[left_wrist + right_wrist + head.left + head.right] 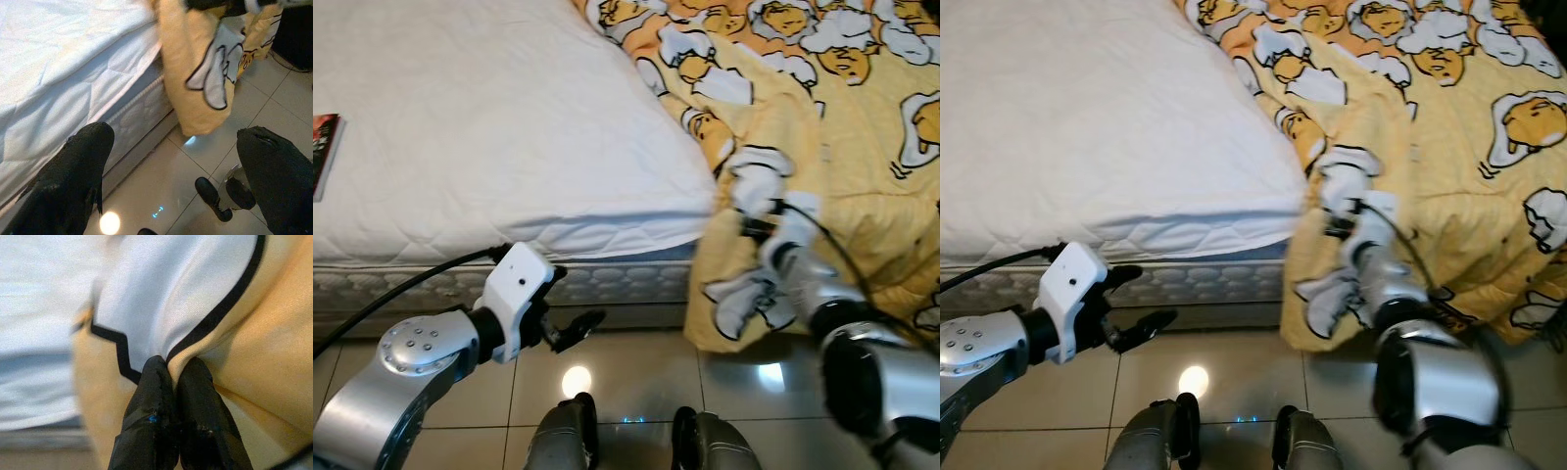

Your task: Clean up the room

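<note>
Glossy beige tiled floor [636, 377] runs along the near side of a bed [489, 147] covered by a white quilted mattress pad. At far left on the bed lies a book [323, 147] with a red-and-black cover, cut off by the picture's edge. Left gripper [570, 315] hovers high above the floor just in front of the mattress side, touching nothing; the left wrist view shows its two black fingers [73, 186] spread well apart. Between the arms, at the bottom edge, the robot's two feet [626, 441] stand on the tiles beside a bright lamp reflection. To the right, a yellow blanket [842, 127] printed with white-and-yellow cartoon figures covers the bed's right part and hangs over the bed's corner almost to the floor. Right gripper [173, 369] is at that hanging edge; its fingers [151, 421] are pressed together, pinching a fold of the blanket at a black-outlined white patch.
</note>
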Motion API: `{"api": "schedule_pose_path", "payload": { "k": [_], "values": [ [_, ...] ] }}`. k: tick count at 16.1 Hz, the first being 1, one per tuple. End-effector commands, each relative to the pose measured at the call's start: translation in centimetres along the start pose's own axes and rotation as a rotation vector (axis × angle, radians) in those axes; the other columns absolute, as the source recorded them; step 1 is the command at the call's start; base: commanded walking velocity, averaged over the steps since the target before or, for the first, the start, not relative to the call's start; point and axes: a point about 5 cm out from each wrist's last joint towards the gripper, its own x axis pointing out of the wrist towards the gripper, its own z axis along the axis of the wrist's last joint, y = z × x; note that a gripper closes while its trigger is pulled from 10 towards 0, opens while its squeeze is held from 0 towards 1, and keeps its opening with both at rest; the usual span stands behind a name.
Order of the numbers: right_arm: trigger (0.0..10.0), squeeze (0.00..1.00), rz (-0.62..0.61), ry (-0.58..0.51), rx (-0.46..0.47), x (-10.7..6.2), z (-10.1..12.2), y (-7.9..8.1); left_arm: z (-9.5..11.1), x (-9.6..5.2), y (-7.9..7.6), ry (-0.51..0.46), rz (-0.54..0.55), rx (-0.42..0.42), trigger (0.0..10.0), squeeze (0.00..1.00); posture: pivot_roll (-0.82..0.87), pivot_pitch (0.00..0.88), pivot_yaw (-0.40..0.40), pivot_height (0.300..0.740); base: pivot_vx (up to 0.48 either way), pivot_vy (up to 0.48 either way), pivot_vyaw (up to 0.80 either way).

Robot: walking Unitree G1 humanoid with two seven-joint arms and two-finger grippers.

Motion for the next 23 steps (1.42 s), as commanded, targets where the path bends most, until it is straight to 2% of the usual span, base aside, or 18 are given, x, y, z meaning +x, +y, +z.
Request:
{"api": "schedule_pose_path", "payload": {
  "k": [1, 2, 3, 4, 5, 6, 7, 9, 10, 12, 14, 15, 16, 17, 18, 21, 23],
  "values": [
    [0.0, 0.00, 0.085, -0.018, -0.016, 0.2, -0.2, 1.2, -0.4, 0.0, -0.1, 0.014, -0.003, -0.011, 10.0, 0.00, 0.17, 0.218, 0.025, 0.740, 0.000, 0.000, 0.00],
    [0.0, 0.00, 0.234, -0.032, -0.053, 0.5, -0.7, 4.2, -0.5, 0.1, -0.1, 0.014, -0.005, -0.011, 10.0, 0.00, 0.17, 0.223, 0.029, 0.740, 0.000, 0.000, 0.00],
    [0.0, 0.00, 0.271, -0.035, -0.065, 0.6, -0.9, 4.9, -0.5, 0.1, -0.1, 0.014, -0.006, -0.011, 10.0, 0.00, 0.17, 0.223, 0.029, 0.740, 0.000, 0.000, 0.00],
    [0.0, 0.00, 0.410, -0.029, -0.127, 0.6, -1.9, 7.8, -0.5, 0.2, -0.1, 0.013, -0.008, -0.012, 10.0, 0.00, 0.17, 0.225, 0.033, 0.740, 0.000, 0.000, 0.00],
    [0.0, 0.00, 0.468, -0.023, -0.151, 0.5, -2.4, 9.0, -0.5, 0.2, -0.1, 0.013, -0.008, -0.012, 10.0, 0.00, 0.17, 0.225, 0.033, 0.740, 0.000, 0.000, 0.00],
    [0.0, 0.00, 0.637, 0.004, -0.248, -0.1, -4.2, 12.2, -0.5, 0.2, -0.1, 0.012, -0.009, -0.012, 10.0, 0.00, 0.17, 0.220, 0.031, 0.740, 0.000, 0.000, 0.00],
    [0.0, 0.00, 0.762, 0.029, -0.321, -0.9, -5.8, 14.4, -0.4, 0.2, 0.0, 0.011, -0.007, -0.010, 10.0, 0.00, 0.17, 0.221, 0.030, 0.740, 0.000, 0.000, 0.00],
    [0.0, 0.00, 0.883, 0.088, -0.403, -2.3, -8.5, 16.3, -0.4, 0.2, 0.1, 0.008, -0.002, -0.009, 10.0, 0.00, 0.18, 0.225, 0.025, 0.740, 0.000, 0.000, 0.00],
    [0.0, 0.00, 0.910, 0.116, -0.434, -2.8, -9.6, 16.6, -0.4, 0.1, 0.0, 0.008, 0.000, -0.009, 10.0, 0.00, 0.18, 0.224, 0.024, 0.740, 0.000, 0.000, 0.00],
    [0.0, 0.00, 0.933, 0.166, -0.483, -3.6, -11.3, 16.2, -0.5, 0.0, -0.1, 0.008, 0.003, -0.011, 10.0, 0.00, 0.17, 0.224, 0.021, 0.740, 0.000, 0.000, 0.00],
    [0.0, 0.00, 0.955, 0.184, -0.487, -4.1, -11.9, 16.1, -0.5, 0.1, -0.1, 0.009, 0.002, -0.014, 10.0, 0.00, 0.17, 0.225, 0.024, 0.740, 0.000, 0.000, 0.00],
    [9.6, 0.00, 0.985, 0.184, -0.519, -4.5, -12.4, 16.2, -0.6, 0.2, -0.2, 0.008, -0.001, -0.015, 10.0, 0.00, 0.17, 0.224, 0.024, 0.740, 0.000, 0.000, 0.00],
    [10.0, 0.00, 1.030, 0.182, -0.504, -5.0, -12.6, 16.6, -0.5, 0.3, -0.1, 0.004, -0.001, -0.014, 10.0, 0.00, 0.16, 0.223, 0.027, 0.740, 0.000, 0.000, 0.00],
    [10.0, 0.00, 1.056, 0.171, -0.447, -5.2, -12.6, 17.1, -0.4, 0.4, 0.0, -0.002, 0.003, -0.013, 10.0, 0.00, 0.17, 0.222, 0.029, 0.740, 0.000, 0.000, 0.00],
    [10.0, 1.00, 1.062, 0.148, -0.398, -5.3, -12.3, 17.4, -0.3, 0.4, 0.1, -0.008, 0.010, -0.012, 10.0, 0.00, 0.17, 0.221, 0.030, 0.740, 0.000, 0.000, 0.00],
    [10.0, 1.00, 1.103, 0.089, -0.304, -5.6, -11.4, 18.5, -0.2, 0.5, 0.6, -0.016, 0.030, -0.013, 10.0, 0.00, 0.17, 0.221, 0.033, 0.740, 0.000, 0.000, 0.00],
    [10.0, 1.00, 1.115, 0.090, -0.323, -5.9, -11.5, 18.7, -0.2, 0.7, 0.5, -0.019, 0.034, -0.016, 10.0, 0.00, 0.16, 0.211, 0.033, 0.740, 0.000, 0.000, 0.00]
  ]
}}
